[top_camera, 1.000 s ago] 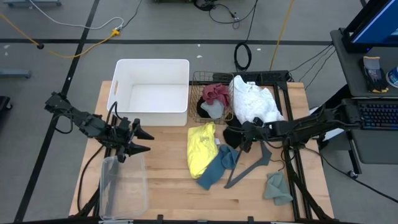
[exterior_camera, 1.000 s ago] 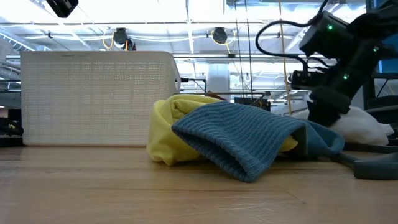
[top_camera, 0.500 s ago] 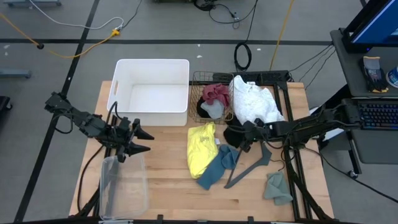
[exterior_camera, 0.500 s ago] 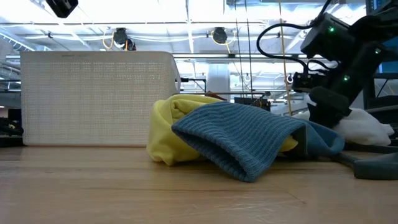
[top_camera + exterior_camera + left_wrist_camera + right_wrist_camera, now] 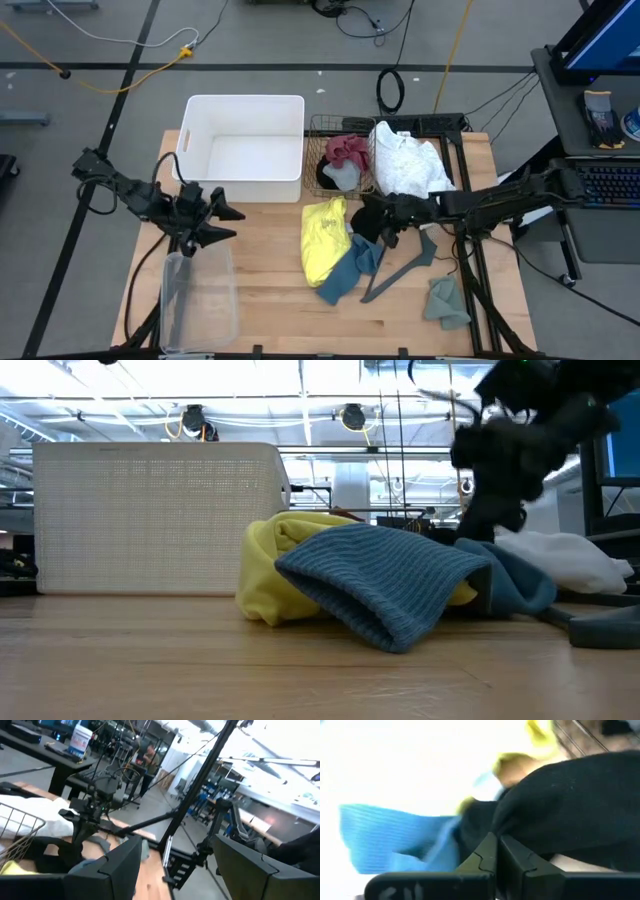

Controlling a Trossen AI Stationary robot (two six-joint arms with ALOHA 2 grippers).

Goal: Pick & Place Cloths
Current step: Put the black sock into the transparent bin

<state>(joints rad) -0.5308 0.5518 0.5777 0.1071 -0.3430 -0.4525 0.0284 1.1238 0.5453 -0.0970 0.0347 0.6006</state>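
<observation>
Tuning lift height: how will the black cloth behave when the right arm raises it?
Probably floppy: the black cloth already bunches in folds at the right gripper, whose jaws are shut on it. Likely light. It may drag the teal cloth lying against it.

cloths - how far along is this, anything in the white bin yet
Nothing looks done: the white bin shows empty. In hand: the right tool is shut on the black cloth beside the wire basket. Left: the yellow cloth, blue-teal cloth, white cloth, maroon cloth in the basket, and grey-green cloth. The left tool waits open near the bin.
</observation>
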